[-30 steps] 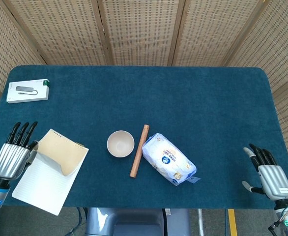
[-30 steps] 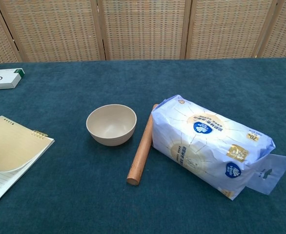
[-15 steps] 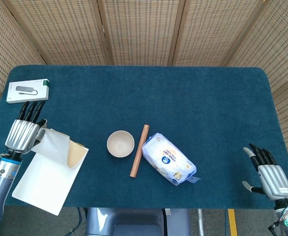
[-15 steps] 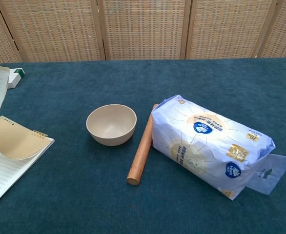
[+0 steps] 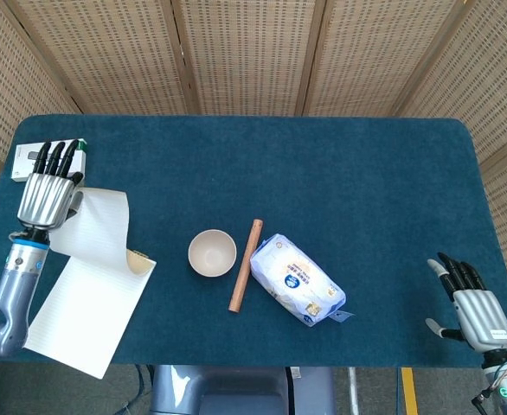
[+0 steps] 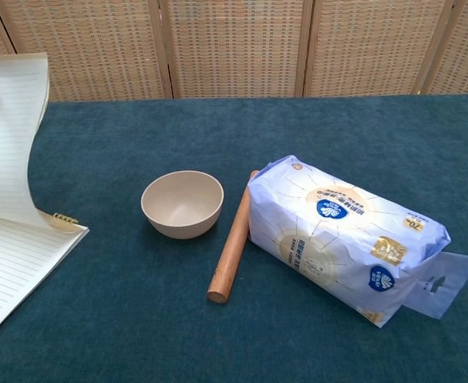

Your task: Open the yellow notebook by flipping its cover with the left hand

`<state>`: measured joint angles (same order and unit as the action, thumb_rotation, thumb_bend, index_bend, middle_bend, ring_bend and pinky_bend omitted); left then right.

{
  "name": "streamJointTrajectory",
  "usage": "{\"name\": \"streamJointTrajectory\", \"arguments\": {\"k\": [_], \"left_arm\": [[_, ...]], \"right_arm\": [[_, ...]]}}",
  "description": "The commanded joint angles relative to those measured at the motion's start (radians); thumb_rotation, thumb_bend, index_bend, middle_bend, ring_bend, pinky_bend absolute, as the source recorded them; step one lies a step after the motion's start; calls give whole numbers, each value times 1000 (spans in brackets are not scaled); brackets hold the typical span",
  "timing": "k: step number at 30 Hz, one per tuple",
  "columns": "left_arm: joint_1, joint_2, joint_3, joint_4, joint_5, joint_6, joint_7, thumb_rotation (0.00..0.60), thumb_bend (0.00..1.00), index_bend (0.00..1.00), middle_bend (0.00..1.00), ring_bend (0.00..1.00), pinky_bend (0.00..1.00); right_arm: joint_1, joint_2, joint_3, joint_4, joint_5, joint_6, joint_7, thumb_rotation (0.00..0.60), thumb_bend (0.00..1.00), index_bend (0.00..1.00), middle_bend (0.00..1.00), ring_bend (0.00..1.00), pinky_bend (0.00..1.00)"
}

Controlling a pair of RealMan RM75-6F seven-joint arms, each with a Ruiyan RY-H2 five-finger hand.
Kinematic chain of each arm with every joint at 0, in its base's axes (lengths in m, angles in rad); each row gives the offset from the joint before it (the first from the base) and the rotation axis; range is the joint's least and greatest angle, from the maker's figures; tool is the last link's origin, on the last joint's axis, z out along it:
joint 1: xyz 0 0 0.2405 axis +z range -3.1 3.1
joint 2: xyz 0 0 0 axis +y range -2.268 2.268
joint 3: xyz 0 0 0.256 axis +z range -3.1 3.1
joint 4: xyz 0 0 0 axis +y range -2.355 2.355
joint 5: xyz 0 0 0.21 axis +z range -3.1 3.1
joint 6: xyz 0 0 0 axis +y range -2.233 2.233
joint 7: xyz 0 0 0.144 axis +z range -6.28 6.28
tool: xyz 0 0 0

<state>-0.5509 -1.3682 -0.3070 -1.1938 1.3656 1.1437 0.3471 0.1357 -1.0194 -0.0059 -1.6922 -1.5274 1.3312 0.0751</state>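
Observation:
The yellow notebook (image 5: pixel 85 316) lies at the table's front left corner, its lined page (image 6: pixel 18 263) facing up. Its cover (image 5: pixel 98 226) is raised and curled back over the spiral edge, lined inner side showing; a sliver of yellow shows at the binding (image 5: pixel 137 257). My left hand (image 5: pixel 48 192) grips the cover's top edge, fingers pointing away from me. In the chest view the raised cover (image 6: pixel 6 144) stands tall at the left edge. My right hand (image 5: pixel 477 313) hangs open above the table's front right corner, holding nothing.
A beige bowl (image 5: pixel 212 252) sits mid-table, with a wooden rolling pin (image 5: pixel 245 265) beside it and a blue-white bag (image 5: pixel 298 279) to its right. A white box (image 5: pixel 22 164) lies at the far left, partly behind my left hand. Wicker screens stand behind the table.
My left hand has risen and moved away from me with the cover, swinging it from low over the page to upright. The right hand has stayed still.

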Motion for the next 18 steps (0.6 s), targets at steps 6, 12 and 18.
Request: {"name": "streamJointTrajectory", "arguments": {"k": [6,12,18], "left_arm": [[-151,-88,-104,165,-140,-92,61,600,422,792,0,0,0],[-224,-159,-120,285,-205,-136,98,600,420,791,0,0,0],[-251,-214,-90,375,-203,-125,100,600,339,381,0,0,0]], "right_arm": [[3,2,0,1,-1,-5,11,600,232,16,0,0,25],[5,2,-1,3,-5,-6,16,600,232,16,0,0,25],[6,4,-1,5,-9,-4,27,600,231,16,0,0,25]]}}
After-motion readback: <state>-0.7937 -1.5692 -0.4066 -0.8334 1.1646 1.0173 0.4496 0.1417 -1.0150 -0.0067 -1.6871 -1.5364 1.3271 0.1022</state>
